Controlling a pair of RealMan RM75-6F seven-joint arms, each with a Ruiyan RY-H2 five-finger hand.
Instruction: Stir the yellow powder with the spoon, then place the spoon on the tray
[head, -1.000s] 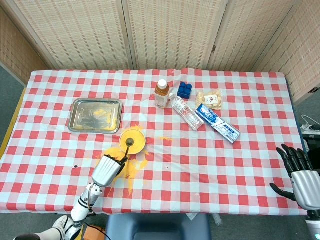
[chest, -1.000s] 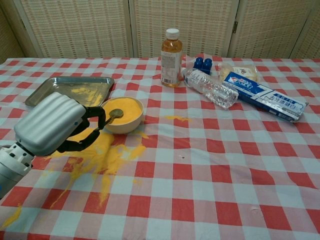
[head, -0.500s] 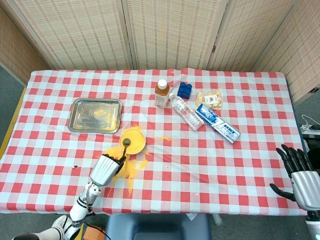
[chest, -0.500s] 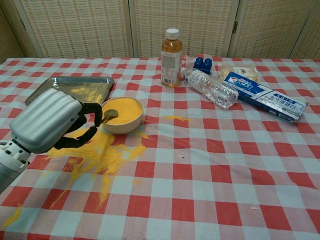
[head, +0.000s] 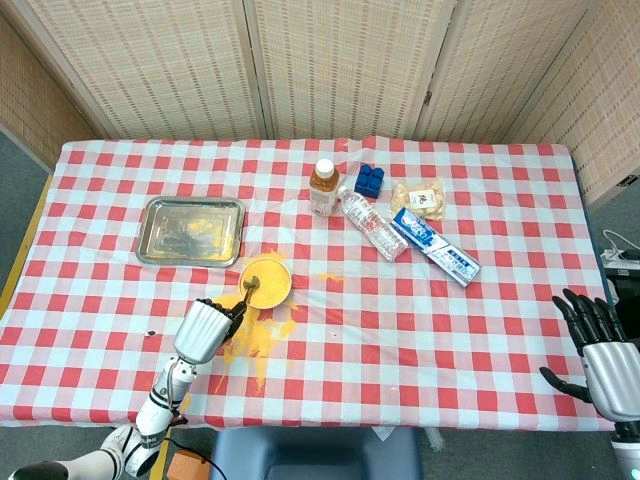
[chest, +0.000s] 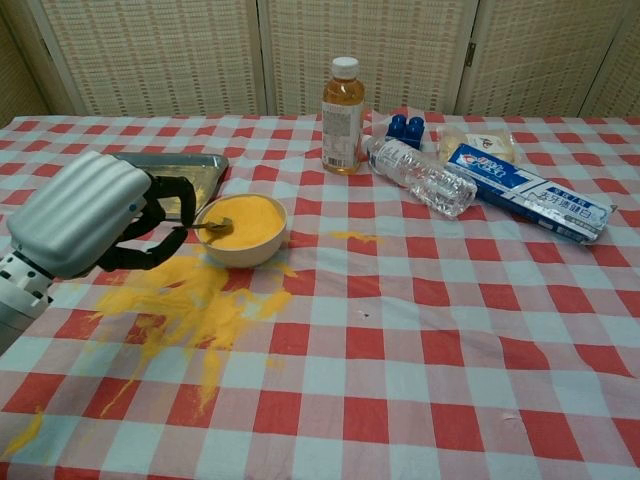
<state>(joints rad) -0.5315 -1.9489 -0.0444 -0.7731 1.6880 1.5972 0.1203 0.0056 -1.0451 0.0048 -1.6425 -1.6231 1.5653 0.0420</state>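
Note:
A cream bowl full of yellow powder stands left of the table's middle. My left hand is just left of the bowl and pinches the handle of a spoon. The spoon's tip lies in the powder at the bowl's left side. A steel tray dusted with powder sits beyond the hand; in the chest view the hand hides most of it. My right hand hangs open off the table's right front corner, holding nothing.
Spilled yellow powder covers the cloth in front of the bowl. At the back stand a juice bottle, a lying water bottle, blue blocks, a snack packet and a toothpaste box.
My left hand has moved left and away from me toward the tray. The spoon went with it, from over the bowl's middle to its left side.

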